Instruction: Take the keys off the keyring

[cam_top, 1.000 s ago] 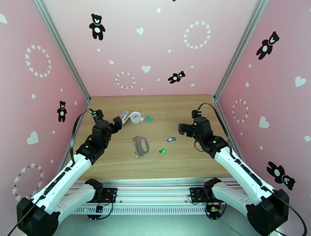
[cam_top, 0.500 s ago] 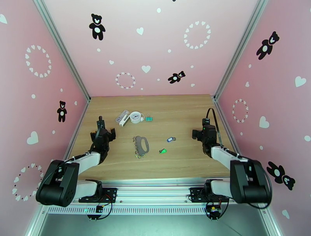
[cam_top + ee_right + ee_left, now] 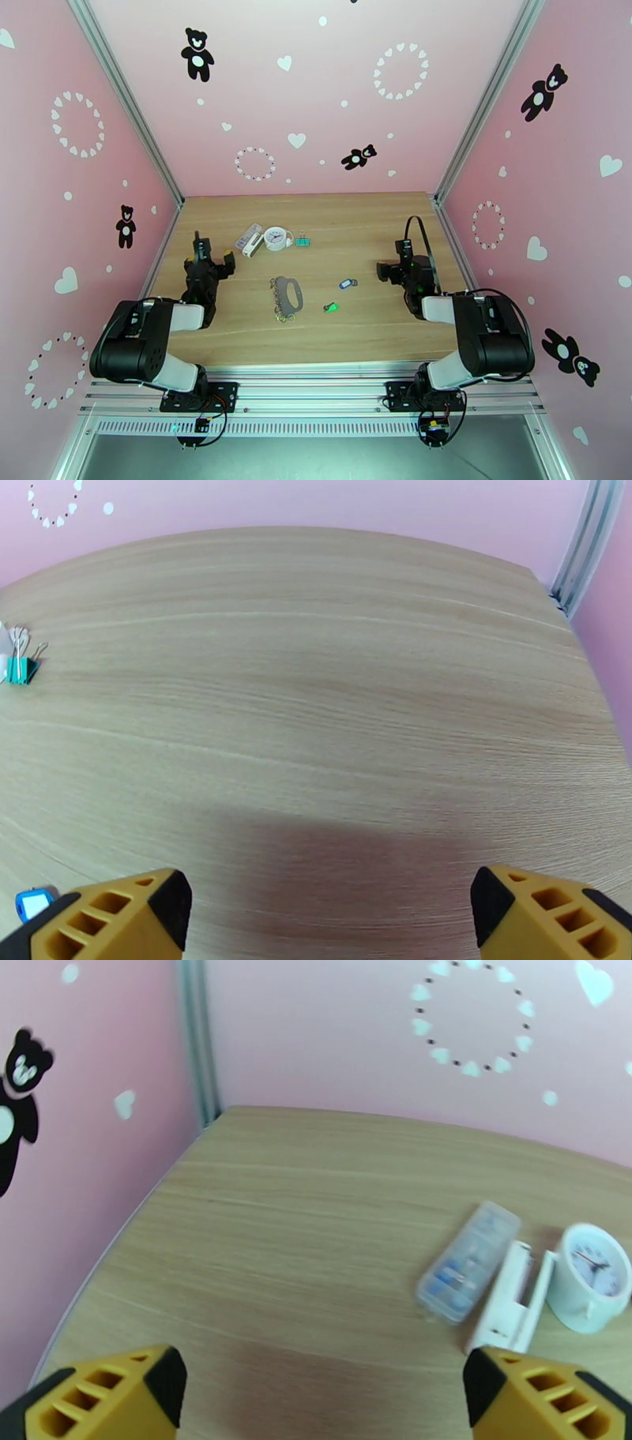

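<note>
bench (image 3: 379, 213): nothing on it has shifted in the last second
arms: both have folded back toward the near edge, clear of the work; reads as a retreat, job likely done
left claw (image 3: 212, 254): spread wide, empty, touching nothing, by the left edge
right claw (image 3: 393, 260): same, by the right edge
keyring (image 3: 291, 294): flat at bench centre
blue key (image 3: 345, 283): loose, right of keyring, apart from it
green key (image 3: 331, 307): loose, just nearer than blue
</note>
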Controlling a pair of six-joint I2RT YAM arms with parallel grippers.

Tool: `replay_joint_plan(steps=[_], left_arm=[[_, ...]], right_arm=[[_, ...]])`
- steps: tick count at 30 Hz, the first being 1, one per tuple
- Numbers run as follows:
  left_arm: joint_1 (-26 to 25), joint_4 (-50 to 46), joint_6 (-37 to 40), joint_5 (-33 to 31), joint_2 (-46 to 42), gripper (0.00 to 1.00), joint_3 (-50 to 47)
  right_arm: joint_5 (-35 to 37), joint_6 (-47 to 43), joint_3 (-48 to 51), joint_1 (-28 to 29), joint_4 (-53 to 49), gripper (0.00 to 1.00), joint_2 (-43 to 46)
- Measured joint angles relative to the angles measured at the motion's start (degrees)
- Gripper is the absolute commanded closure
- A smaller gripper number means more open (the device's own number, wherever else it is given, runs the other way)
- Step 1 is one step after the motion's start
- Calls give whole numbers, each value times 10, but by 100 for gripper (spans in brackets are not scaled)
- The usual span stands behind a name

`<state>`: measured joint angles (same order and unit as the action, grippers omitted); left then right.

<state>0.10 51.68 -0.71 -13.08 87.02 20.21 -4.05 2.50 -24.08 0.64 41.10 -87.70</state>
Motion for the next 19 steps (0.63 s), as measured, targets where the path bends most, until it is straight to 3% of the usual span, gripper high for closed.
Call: replay_joint_plan(steps=[19], left_arm=[[-7,0,-6,1,0,1,0]], right_arm=[[16,0,0,5,19,1,0]])
